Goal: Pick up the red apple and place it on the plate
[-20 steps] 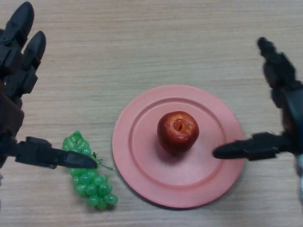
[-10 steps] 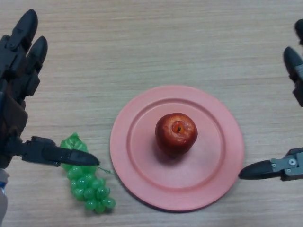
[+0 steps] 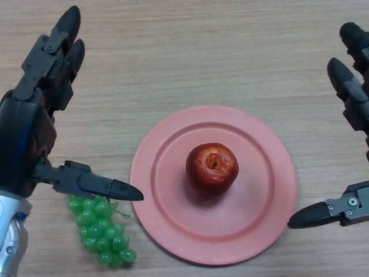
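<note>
The red apple [image 3: 212, 167] sits upright near the middle of the pink plate [image 3: 271, 219], stem dimple facing up, and nothing is touching it. Judged from how things lie, the placing looks done: the fruit rests well inside the rim, with bare plate all round it. It is close to round, so no long axis matters here, and any grasp would come from the sides or from above.

Out from the plate, the right hand [image 3: 354, 109] shows at the view's right edge, fingers straight and spread, thumb tip pointing in toward the plate's right rim and stopping just short of it. It holds nothing. The apple lies to its left, with a band of plate between them.

On the other side, the left hand [image 3: 34, 133] is also wide open and empty, fingers straight and reaching up the tabletop [image 3: 190, 52], thumb stretched out toward the plate's left rim. Just under that thumb lies a bunch of green grapes [image 3: 101, 231], on the wood beside the plate and clear of it.

Both thumbs flank the plate at about the same closeness, so neither hand is clearly nearer to the apple. If anything is left, I would judge it to be only drawing the arms clear without nudging the rim.
</note>
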Action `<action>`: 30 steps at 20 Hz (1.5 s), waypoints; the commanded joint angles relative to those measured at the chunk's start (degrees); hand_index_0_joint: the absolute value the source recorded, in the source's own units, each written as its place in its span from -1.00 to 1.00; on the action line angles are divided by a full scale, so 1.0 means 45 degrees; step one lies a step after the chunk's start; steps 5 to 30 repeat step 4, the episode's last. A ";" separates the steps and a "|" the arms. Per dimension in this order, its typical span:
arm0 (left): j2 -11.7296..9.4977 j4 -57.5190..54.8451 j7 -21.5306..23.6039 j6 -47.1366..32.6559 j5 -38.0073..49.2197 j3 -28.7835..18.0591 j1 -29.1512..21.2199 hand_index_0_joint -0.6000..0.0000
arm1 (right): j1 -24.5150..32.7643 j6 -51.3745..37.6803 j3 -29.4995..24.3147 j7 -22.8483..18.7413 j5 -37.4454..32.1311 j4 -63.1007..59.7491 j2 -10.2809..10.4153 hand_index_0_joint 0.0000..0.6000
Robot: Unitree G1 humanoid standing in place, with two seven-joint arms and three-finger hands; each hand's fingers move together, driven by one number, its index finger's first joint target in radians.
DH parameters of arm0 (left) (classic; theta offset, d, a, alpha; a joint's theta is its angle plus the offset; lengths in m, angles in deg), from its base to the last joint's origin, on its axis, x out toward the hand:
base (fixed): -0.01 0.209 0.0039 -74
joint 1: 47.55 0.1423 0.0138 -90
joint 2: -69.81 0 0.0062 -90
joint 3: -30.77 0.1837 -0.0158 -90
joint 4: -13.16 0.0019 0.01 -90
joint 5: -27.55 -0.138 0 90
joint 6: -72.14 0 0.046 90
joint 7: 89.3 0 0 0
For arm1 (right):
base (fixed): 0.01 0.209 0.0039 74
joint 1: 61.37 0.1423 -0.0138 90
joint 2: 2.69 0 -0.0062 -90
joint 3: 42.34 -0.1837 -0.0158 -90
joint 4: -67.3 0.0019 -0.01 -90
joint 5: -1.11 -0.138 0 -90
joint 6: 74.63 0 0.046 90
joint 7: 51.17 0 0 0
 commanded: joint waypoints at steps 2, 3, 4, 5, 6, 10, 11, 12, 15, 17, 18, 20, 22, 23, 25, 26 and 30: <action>-0.0587 -0.0076 0.0240 -0.1698 0.0641 -0.1635 -0.0383 1.00 | 0.0455 -0.0890 0.0025 -0.0050 0.0323 0.0994 -0.0296 -1.00; -0.0627 -0.0041 0.0205 -0.1808 0.0679 -0.1759 -0.0344 1.00 | 0.0542 -0.0834 0.0107 -0.0025 0.0392 0.0960 -0.0308 -1.00; -0.0642 0.0018 0.0150 -0.1989 0.0725 -0.1886 -0.0286 1.00 | 0.0533 -0.0956 0.0226 0.0007 0.0503 0.0828 -0.0290 -1.00; -0.0642 0.0018 0.0150 -0.1989 0.0725 -0.1886 -0.0286 1.00 | 0.0533 -0.0956 0.0226 0.0007 0.0503 0.0828 -0.0290 -1.00; -0.0642 0.0018 0.0150 -0.1989 0.0725 -0.1886 -0.0286 1.00 | 0.0533 -0.0956 0.0226 0.0007 0.0503 0.0828 -0.0290 -1.00; -0.0642 0.0018 0.0150 -0.1989 0.0725 -0.1886 -0.0286 1.00 | 0.0533 -0.0956 0.0226 0.0007 0.0503 0.0828 -0.0290 -1.00; -0.0642 0.0018 0.0150 -0.1989 0.0725 -0.1886 -0.0286 1.00 | 0.0533 -0.0956 0.0226 0.0007 0.0503 0.0828 -0.0290 -1.00; -0.0642 0.0018 0.0150 -0.1989 0.0725 -0.1886 -0.0286 1.00 | 0.0533 -0.0956 0.0226 0.0007 0.0503 0.0828 -0.0290 -1.00; -0.0642 0.0018 0.0150 -0.1989 0.0725 -0.1886 -0.0286 1.00 | 0.0533 -0.0956 0.0226 0.0007 0.0503 0.0828 -0.0290 -1.00; -0.0642 0.0018 0.0150 -0.1989 0.0725 -0.1886 -0.0286 1.00 | 0.0533 -0.0956 0.0226 0.0007 0.0503 0.0828 -0.0290 -1.00; -0.0642 0.0018 0.0150 -0.1989 0.0725 -0.1886 -0.0286 1.00 | 0.0533 -0.0956 0.0226 0.0007 0.0503 0.0828 -0.0290 -1.00; -0.0642 0.0018 0.0150 -0.1989 0.0725 -0.1886 -0.0286 1.00 | 0.0533 -0.0956 0.0226 0.0007 0.0503 0.0828 -0.0290 -1.00; -0.0642 0.0018 0.0150 -0.1989 0.0725 -0.1886 -0.0286 1.00 | 0.0533 -0.0956 0.0226 0.0007 0.0503 0.0828 -0.0290 -1.00; -0.0642 0.0018 0.0150 -0.1989 0.0725 -0.1886 -0.0286 1.00 | 0.0533 -0.0956 0.0226 0.0007 0.0503 0.0828 -0.0290 -1.00; -0.0642 0.0018 0.0150 -0.1989 0.0725 -0.1886 -0.0286 1.00 | 0.0533 -0.0956 0.0226 0.0007 0.0503 0.0828 -0.0290 -1.00; -0.0642 0.0018 0.0150 -0.1989 0.0725 -0.1886 -0.0286 1.00 | 0.0533 -0.0956 0.0226 0.0007 0.0503 0.0828 -0.0290 -1.00; -0.0642 0.0018 0.0150 -0.1989 0.0725 -0.1886 -0.0286 1.00 | 0.0533 -0.0956 0.0226 0.0007 0.0503 0.0828 -0.0290 -1.00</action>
